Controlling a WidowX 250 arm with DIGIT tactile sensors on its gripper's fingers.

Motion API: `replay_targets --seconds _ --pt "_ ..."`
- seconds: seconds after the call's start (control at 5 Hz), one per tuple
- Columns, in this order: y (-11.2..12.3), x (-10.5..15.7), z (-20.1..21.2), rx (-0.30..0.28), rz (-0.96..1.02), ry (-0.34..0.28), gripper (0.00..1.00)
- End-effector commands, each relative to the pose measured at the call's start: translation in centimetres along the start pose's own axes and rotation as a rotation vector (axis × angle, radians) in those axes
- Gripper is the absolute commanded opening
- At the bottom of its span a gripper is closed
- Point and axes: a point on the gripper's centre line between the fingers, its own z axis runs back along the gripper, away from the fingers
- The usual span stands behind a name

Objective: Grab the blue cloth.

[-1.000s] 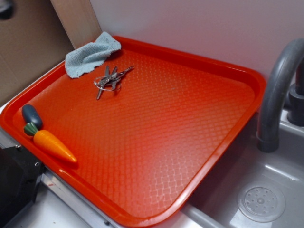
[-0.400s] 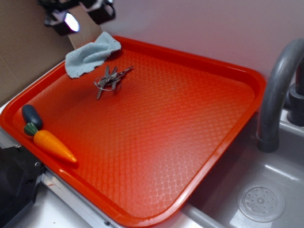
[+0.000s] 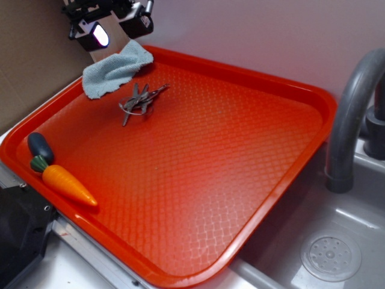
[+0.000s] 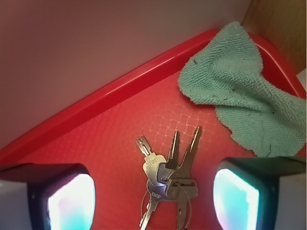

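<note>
The blue cloth (image 3: 114,69) is a pale grey-blue rag lying crumpled in the far left corner of the orange tray (image 3: 252,78), partly draped over the rim. My gripper (image 3: 115,29) hangs open above and just behind it, not touching it. In the wrist view the blue cloth (image 4: 235,91) lies at the upper right, ahead of the right finger. The gripper (image 4: 153,201) is spread wide with only a bunch of keys (image 4: 168,177) on the tray below the gap.
The keys (image 3: 139,99) lie just right of the cloth. A toy carrot (image 3: 66,183) and a dark blue toy (image 3: 40,146) rest at the tray's left edge. A cardboard wall (image 3: 36,66) stands behind. A grey faucet (image 3: 352,114) and sink drain (image 3: 331,257) are at the right.
The gripper came into view at the top left and has moved down and slightly right over the cloth's corner. Cloth, keys and carrot have not moved.
</note>
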Motion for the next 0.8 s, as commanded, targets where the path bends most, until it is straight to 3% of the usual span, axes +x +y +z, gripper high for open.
replay_targets --seconds 0.0,0.4,0.6 --pt "3.0 3.2 -2.2 0.067 0.032 -0.127 1.0" --pt "6.6 4.3 -5.9 0.185 -0.01 -0.197 1.0" --pt "7.6 4.6 -6.1 0.255 -0.025 -0.272 1.0"
